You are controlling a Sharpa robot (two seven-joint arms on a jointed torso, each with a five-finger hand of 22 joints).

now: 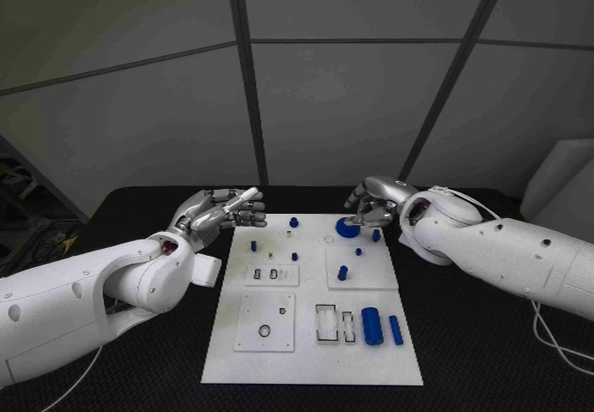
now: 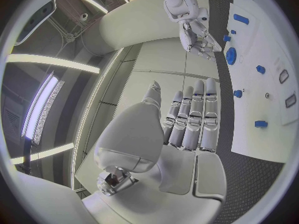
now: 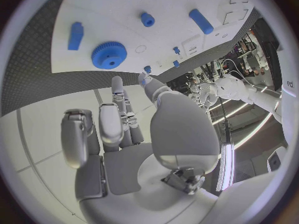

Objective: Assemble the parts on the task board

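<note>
The blue gear (image 1: 348, 228) lies flat near the far edge of the white task board (image 1: 310, 365), just beneath the right hand (image 1: 372, 206), whose fingers are curled shut, gripping nothing. Left hand (image 1: 223, 213) hovers off the board's far-left side, fingers straight, empty.

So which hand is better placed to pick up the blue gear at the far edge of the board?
Probably the right hand: it hovers just above the blue gear, fingers curled and holding nothing. The left hand hangs off the task board, beyond its left edge, also holding nothing.
</note>
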